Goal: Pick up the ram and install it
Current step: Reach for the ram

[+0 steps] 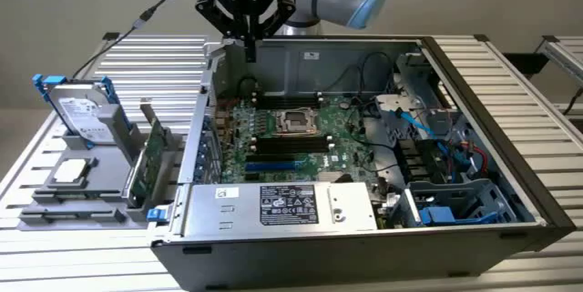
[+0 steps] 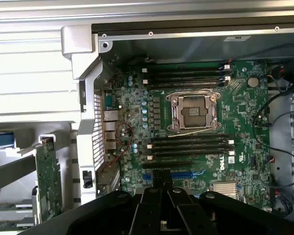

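Both jaws are pressed together with nothing between them, so the gripper (image 1: pixel 250 52) is empty. It hangs above the inside of the computer case (image 1: pixel 364 265), clear of the far wall. Below it, in the wrist view, lies the motherboard (image 2: pixel 137 112) with its long black memory slots (image 2: pixel 191 146) on two sides of the open processor socket (image 2: pixel 193 112). These slots look empty to me, but it is hard to be sure. The case lies on its side with the cover off, I think so that the slots face upward and can be reached from above.

The ram (image 1: pixel 155 159) seems to be the thin stick that sits low in the front slots of the grey holder (image 1: pixel 54 217), just beside the case, toward the desk (image 1: pixel 547 162) edge on the exterior view's left. Its chips and label are not readable, so it may also be another card. Sitting in a slot like this, it offers its upper edge to a narrow grip, which is probably the reason for the holder. The same holder carries a hard drive (image 1: pixel 82 111) in a blue frame and a flat silver processor (image 1: pixel 71 169), both well apart from the gripper.
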You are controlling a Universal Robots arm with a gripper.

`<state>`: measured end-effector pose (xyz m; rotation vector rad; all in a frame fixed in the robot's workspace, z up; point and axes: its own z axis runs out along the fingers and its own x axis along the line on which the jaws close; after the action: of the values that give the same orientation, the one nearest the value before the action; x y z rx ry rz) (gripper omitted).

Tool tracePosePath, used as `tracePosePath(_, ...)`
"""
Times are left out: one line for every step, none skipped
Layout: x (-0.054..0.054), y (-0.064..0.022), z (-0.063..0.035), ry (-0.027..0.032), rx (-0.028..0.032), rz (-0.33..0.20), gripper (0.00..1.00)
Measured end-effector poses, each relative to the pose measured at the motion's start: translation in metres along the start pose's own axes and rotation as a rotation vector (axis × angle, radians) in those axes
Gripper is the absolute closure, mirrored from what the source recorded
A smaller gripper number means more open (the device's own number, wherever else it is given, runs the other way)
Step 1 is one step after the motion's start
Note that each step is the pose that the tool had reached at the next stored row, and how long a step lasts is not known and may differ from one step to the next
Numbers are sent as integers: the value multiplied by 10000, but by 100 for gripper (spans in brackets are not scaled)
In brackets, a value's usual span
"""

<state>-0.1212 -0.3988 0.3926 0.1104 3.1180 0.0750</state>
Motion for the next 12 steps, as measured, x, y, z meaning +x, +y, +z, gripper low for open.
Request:
tracePosePath(0,0,0,0,0,0,89)
tracePosePath(0,0,0,0,0,0,89)
tracePosePath(0,0,0,0,0,0,89)
tracePosePath(0,0,0,0,0,0,89)
tracePosePath(0,0,0,0,0,0,89)
tracePosePath(0,0,0,0,0,0,89)
tracePosePath(0,0,0,0,0,0,89)
tracePosePath(0,0,0,0,0,0,89)
tracePosePath(0,0,0,0,0,0,89)
tracePosePath(0,0,0,0,0,0,89)
tracePosePath(0,0,0,0,0,0,89)
tracePosePath(13,-1,-1,1,1,0,89)
